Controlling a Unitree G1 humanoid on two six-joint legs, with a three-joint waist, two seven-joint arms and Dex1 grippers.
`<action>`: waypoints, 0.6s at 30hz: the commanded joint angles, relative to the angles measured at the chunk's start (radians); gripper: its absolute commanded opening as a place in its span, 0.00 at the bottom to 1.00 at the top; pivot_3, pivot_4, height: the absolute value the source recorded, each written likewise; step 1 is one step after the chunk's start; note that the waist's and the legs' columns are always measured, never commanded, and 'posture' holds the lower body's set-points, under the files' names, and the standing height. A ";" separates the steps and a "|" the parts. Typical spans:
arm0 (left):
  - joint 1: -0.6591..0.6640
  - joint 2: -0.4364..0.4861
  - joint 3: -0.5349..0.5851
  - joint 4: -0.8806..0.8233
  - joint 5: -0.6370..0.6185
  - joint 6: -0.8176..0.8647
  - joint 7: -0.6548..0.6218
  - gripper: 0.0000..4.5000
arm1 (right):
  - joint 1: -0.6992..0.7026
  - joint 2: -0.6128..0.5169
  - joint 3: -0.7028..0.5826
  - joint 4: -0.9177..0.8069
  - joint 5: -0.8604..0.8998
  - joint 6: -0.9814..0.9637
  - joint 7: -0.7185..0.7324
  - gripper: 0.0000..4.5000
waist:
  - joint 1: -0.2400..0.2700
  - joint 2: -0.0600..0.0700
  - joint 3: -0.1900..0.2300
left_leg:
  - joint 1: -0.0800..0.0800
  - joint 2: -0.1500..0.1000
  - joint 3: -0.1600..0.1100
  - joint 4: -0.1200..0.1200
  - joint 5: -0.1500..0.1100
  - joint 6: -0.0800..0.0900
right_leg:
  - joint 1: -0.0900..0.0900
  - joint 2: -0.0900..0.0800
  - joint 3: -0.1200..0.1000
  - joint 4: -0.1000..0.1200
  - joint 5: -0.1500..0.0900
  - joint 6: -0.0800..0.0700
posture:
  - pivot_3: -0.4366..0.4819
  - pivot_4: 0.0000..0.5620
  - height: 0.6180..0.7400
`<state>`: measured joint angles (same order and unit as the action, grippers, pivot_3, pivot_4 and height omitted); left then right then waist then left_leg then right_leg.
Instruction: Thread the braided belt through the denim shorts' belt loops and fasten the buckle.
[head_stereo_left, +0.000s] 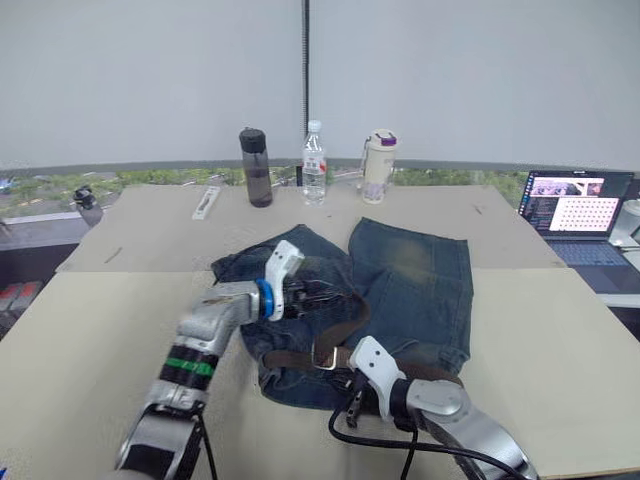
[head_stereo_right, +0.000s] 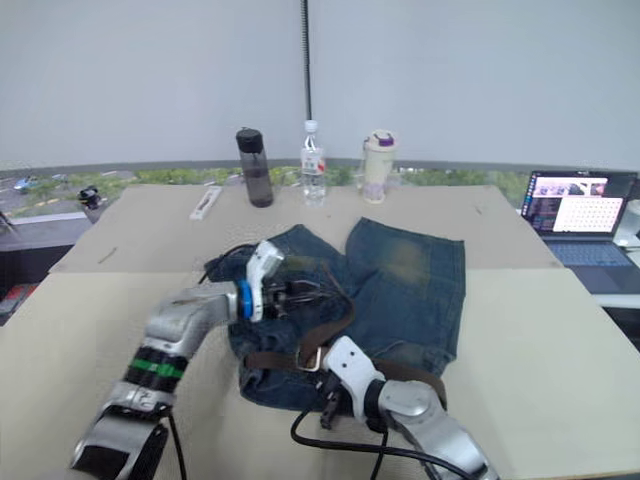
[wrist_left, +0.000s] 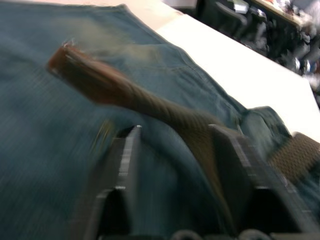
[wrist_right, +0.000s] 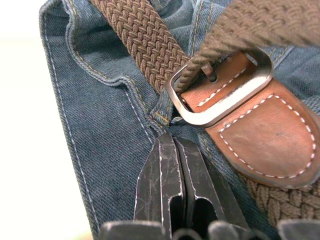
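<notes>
The denim shorts (head_stereo_left: 415, 280) lie flat in the middle of the table, waistband toward me. The braided belt (head_stereo_left: 290, 357) runs along the waistband, and its free end passes through the silver buckle (wrist_right: 210, 119) and arcs up toward my left gripper (head_stereo_left: 318, 293). That gripper hovers over the left leg, open, with the strap (wrist_left: 150, 100) running between its fingers and the leather tip beyond them. My right gripper (wrist_right: 172, 142) is shut. Its tips rest on the denim at a small fold just beside the buckle (head_stereo_left: 324, 356).
A dark bottle (head_stereo_left: 256, 167), a water bottle (head_stereo_left: 314, 163) and a white cup with a purple lid (head_stereo_left: 378, 166) stand at the table's back edge. Near them lies a white bar (head_stereo_left: 206, 202). An open laptop (head_stereo_left: 575, 215) sits far right. A black cable (head_stereo_left: 400, 440) trails from my right arm.
</notes>
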<state>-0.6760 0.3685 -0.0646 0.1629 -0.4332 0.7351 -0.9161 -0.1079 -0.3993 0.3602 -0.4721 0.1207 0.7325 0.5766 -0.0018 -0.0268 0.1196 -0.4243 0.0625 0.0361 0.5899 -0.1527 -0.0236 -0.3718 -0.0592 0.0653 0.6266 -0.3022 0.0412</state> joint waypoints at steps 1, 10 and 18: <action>0.033 0.041 0.044 -0.112 -0.056 0.038 -0.018 0.76 | 0.027 -0.022 -0.020 -0.009 0.010 0.050 -0.010 0.00 | 0.002 0.000 0.000 | 0.000 -0.001 0.001 0.000 0.000 0.000 | 0.000 -0.001 0.000 -0.001 0.000 -0.001 | 0.48 0.27 1.00; 0.231 0.092 -0.003 -0.260 -0.092 0.050 -0.048 0.18 | 0.005 -0.036 -0.031 -0.025 0.023 0.039 -0.019 0.00 | 0.004 -0.001 0.001 | -0.001 0.001 0.002 0.000 0.000 0.000 | -0.001 0.000 0.001 0.000 0.001 -0.002 | 0.48 0.27 1.00; 0.231 0.023 -0.015 -0.284 -0.146 0.068 -0.050 0.02 | 0.000 -0.051 -0.042 -0.049 0.039 0.061 -0.014 0.00 | 0.003 -0.001 0.001 | 0.000 0.001 0.002 0.000 0.000 0.000 | 0.000 0.000 0.001 0.000 0.001 -0.002 | 0.48 0.27 1.00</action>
<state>-0.4295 0.3970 -0.0771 -0.0857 -0.5524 0.8074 -0.9537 -0.1081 -0.4327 0.3436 -0.5054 0.1583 0.7721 0.5653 0.0013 -0.0280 0.1205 -0.4248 0.0631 0.0384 0.5903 -0.1524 -0.0229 -0.3721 -0.0597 0.0667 0.6261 -0.3010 0.0396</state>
